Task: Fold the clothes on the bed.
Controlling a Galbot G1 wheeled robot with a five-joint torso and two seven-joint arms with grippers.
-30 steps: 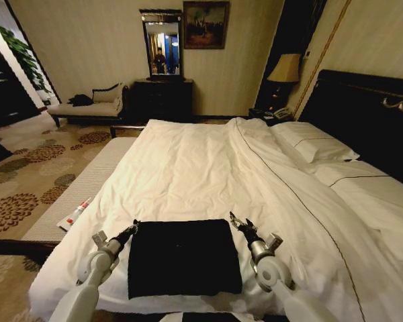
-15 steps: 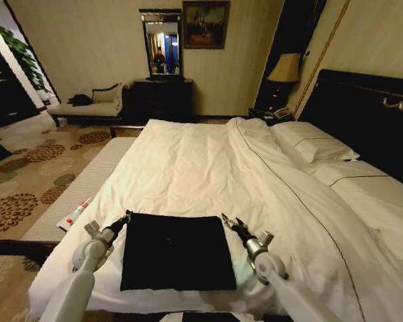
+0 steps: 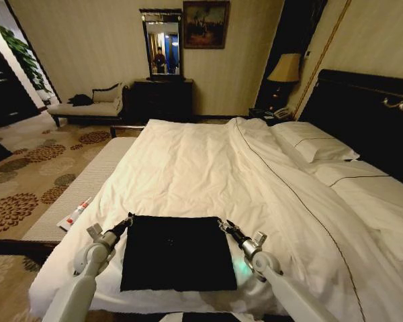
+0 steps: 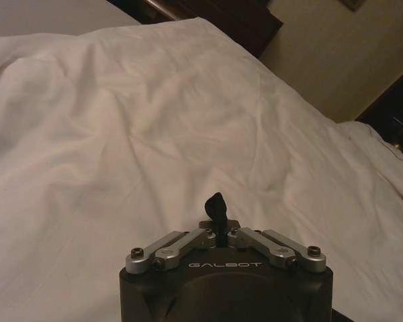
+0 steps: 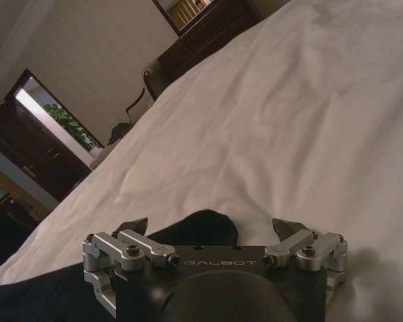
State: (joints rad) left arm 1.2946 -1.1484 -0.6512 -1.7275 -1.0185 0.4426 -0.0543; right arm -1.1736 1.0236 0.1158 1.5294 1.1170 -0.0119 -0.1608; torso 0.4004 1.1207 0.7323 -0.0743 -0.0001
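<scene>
Nearest me, at the long side edge of the bed: the T-shirt, black, folded into a flat, roughly square block lying on the white duvet. No lettering visible on the upper face. It sits between my two arms.

My left gripper is at the shirt's far left corner, fingertips at the cloth edge. In the left wrist view the fingers are pressed together into a single dark point, with a bit of the black cloth pinched between them; closed. Beyond them, bare rumpled duvet.

My right gripper is at the shirt's far right corner. In the right wrist view its two fingertips stand wide apart, spread, with a bump of black cloth lying between them on the duvet. The pads are not pinching it; the cloth lies free in the gap.

To my left, at the foot of the bed: a pale bench running along the mattress, with a small white and red tube-like object on it. Patterned carpet past that.

Mid-distance: the duvet stretches away, creased, with a fold line running diagonally toward the pillows at my right. Dark headboard behind them.

Far end: lamp on a nightstand in the corner, dark dresser with mirror above, framed painting on the wall, pale chaise at far left.
</scene>
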